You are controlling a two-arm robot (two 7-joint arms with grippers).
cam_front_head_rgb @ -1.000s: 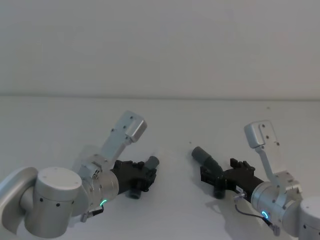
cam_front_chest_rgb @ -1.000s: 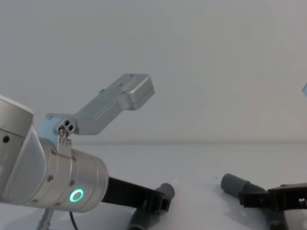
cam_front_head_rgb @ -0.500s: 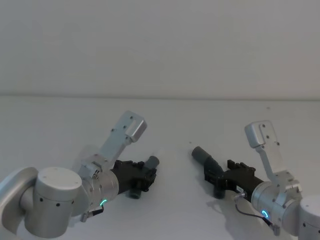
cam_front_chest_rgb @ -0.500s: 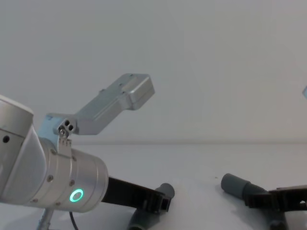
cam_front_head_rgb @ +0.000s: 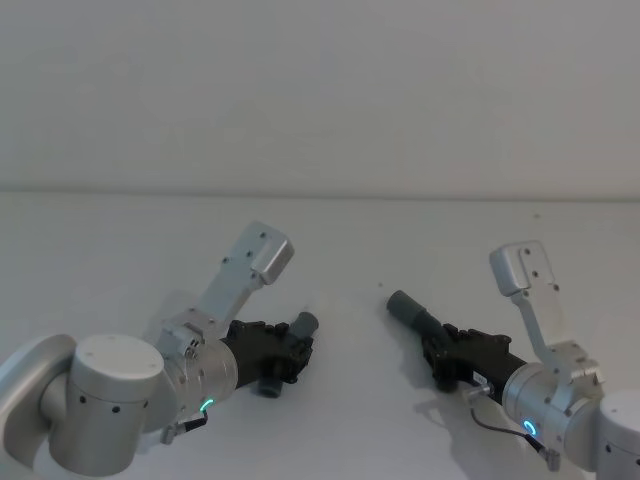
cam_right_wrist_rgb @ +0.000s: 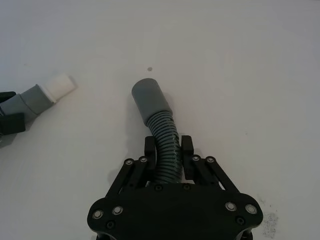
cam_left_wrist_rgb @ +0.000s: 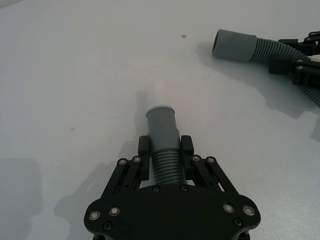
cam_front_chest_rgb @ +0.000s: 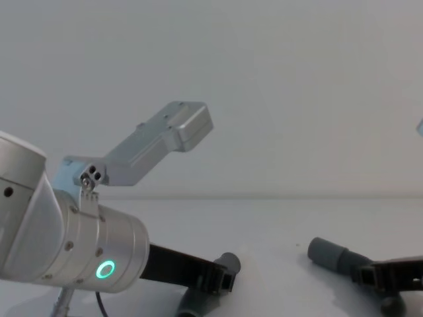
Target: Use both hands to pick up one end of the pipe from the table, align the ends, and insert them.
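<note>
White matte table (cam_front_head_rgb: 110, 240) runs back to a plain pale wall (cam_front_head_rgb: 320, 90). Low over it, the left gripper (cam_left_wrist_rgb: 165, 149) has its fingers closed tight on the ribbed middle of the left hose piece (cam_left_wrist_rgb: 166, 167), whose narrow end (cam_left_wrist_rgb: 161, 122) sticks out ahead. The right gripper (cam_right_wrist_rgb: 167, 146) is still closing on the ribs of the right hose piece (cam_right_wrist_rgb: 165, 135), its wide cuff (cam_right_wrist_rgb: 150, 97) out in front. Narrow end, with its white tip (cam_right_wrist_rgb: 60, 84), and cuff both point ahead and slant inward, well apart.
</note>
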